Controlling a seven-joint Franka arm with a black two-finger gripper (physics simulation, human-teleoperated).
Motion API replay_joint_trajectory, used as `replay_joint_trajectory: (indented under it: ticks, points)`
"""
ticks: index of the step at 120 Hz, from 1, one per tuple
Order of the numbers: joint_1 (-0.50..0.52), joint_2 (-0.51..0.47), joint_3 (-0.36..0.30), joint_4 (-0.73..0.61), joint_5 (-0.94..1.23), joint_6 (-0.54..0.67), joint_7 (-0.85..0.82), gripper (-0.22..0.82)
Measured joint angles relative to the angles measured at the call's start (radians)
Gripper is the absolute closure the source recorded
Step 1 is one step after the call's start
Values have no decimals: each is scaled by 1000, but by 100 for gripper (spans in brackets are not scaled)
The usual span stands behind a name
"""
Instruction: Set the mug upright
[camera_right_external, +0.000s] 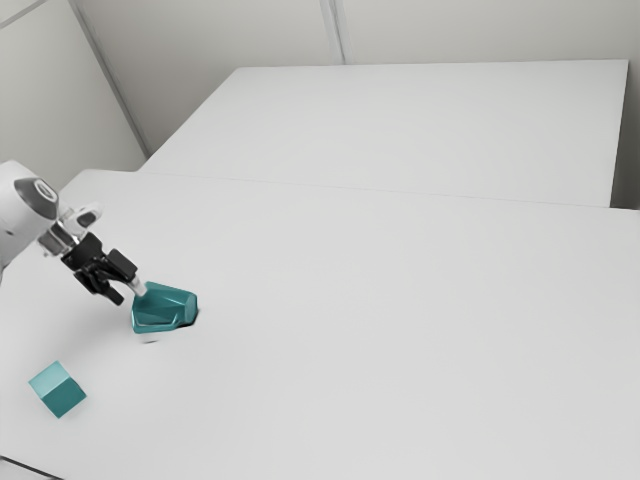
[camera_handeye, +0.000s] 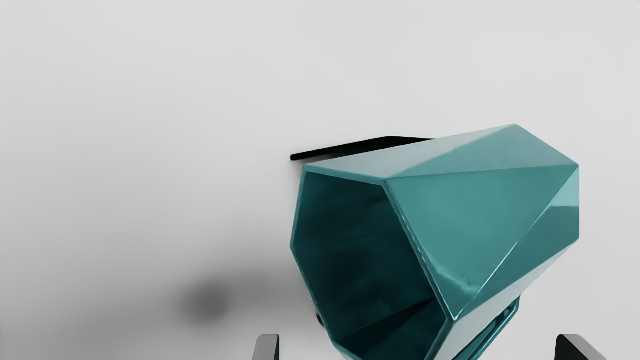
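Mug on its side on the table, mouth toward the arm; fingers apart near its rim, not gripping; righting it remains outstanding.

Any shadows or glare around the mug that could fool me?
Wrist view: glints along the mug's rim and lower facets, a dark interior, and a soft dark patch on the table off its mouth, probably a shadow; whether the hard black sliver alongside is one too, I can't tell. Exterior view: the cube's top is pale, one side darker.
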Motion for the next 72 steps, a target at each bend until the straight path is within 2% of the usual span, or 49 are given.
replay_joint_trajectory:
  ticks: [72]
  points:
    - [6, 45, 0, -39, -238, -41, 88, 0]
